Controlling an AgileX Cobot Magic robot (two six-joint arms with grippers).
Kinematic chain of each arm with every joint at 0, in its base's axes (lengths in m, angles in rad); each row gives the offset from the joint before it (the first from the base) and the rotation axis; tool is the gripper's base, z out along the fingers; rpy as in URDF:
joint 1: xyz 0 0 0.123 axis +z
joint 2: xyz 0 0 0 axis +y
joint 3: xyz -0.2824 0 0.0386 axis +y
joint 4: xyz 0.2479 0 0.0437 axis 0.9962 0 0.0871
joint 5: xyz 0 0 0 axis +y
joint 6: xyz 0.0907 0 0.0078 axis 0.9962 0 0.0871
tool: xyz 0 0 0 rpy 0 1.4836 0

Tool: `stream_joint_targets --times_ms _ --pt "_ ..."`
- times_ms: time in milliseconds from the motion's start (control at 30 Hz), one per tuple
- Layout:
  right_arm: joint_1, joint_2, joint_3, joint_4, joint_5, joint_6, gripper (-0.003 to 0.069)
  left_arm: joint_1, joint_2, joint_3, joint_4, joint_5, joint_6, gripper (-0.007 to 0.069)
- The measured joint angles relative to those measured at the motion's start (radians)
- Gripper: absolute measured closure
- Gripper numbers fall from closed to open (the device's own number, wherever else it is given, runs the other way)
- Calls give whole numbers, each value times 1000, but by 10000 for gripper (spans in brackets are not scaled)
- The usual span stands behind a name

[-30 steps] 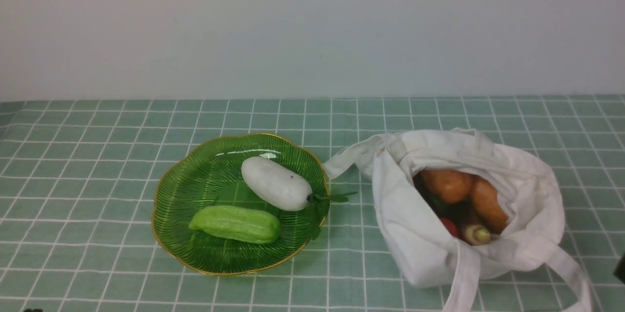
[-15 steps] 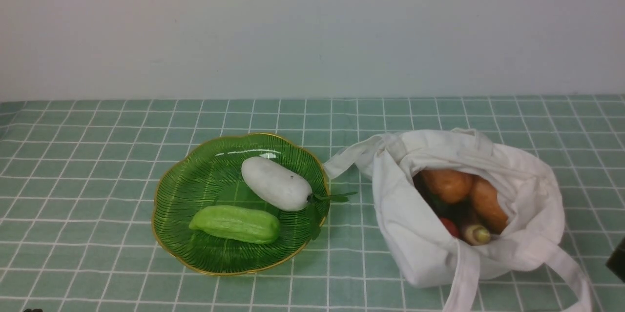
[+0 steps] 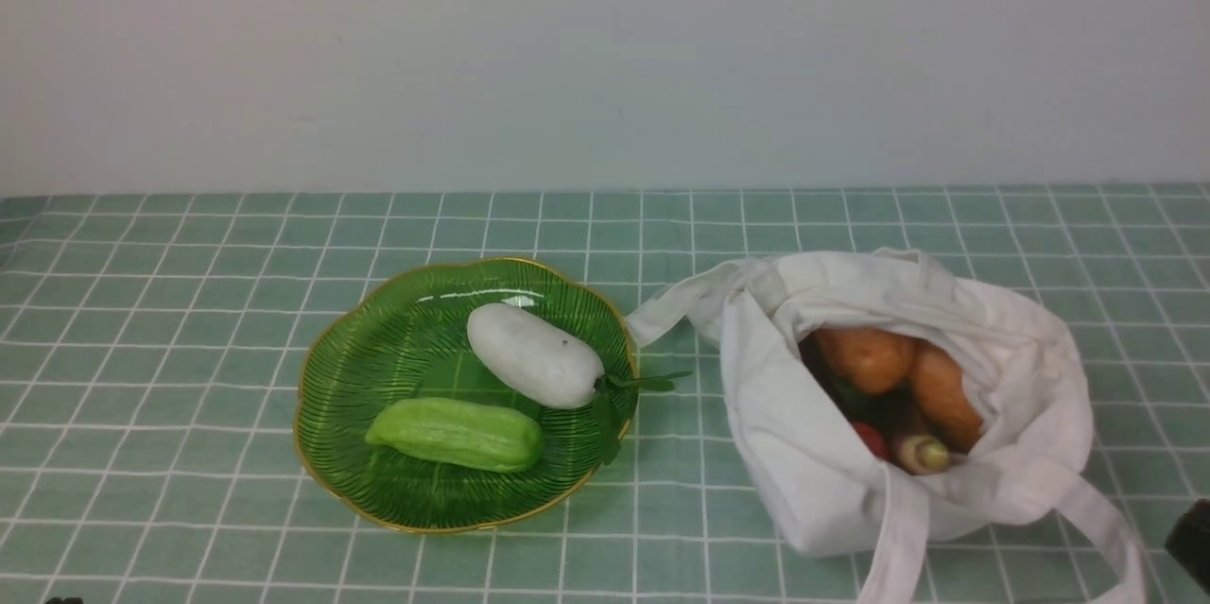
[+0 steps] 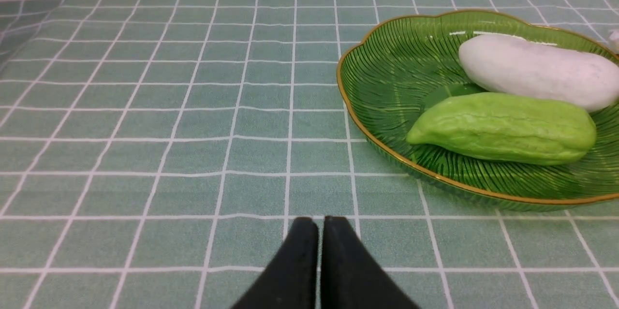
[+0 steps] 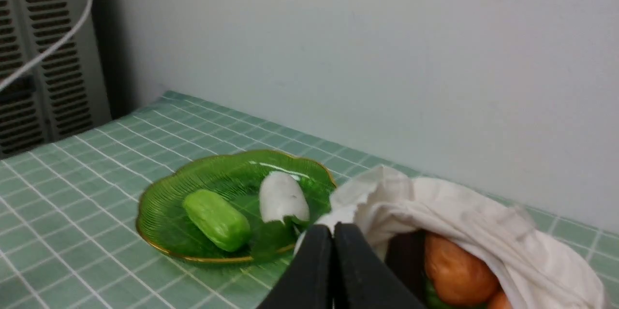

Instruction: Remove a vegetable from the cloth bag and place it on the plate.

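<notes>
Front view: the plate holds 2 vegetables, a white radish and a green gourd. The cloth bag lies just right of it with orange vegetables inside.

Left wrist view: the left claw is clenched and empty over the tabletop.

Right wrist view: the right claw is clenched and empty beside the bag's mouth.
</notes>
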Motion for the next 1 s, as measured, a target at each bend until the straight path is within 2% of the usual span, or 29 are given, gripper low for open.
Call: stream_joint_targets --times_ms 200,267,300,433,600,1000 --pt "-276 -66 140 16 3 -3 674 0 0 0 0 0 0 632" --pt "-307 -77 158 17 3 -3 674 0 0 0 0 0 0 632" --pt "-369 -103 185 17 5 -3 674 0 0 0 0 0 0 632" --pt "-461 -145 229 20 11 -3 674 0 0 0 0 0 0 632" --pt "-499 -147 232 20 15 -3 674 0 0 0 0 0 0 632" --pt "-502 -147 232 20 17 -3 674 0 0 0 0 0 0 632"
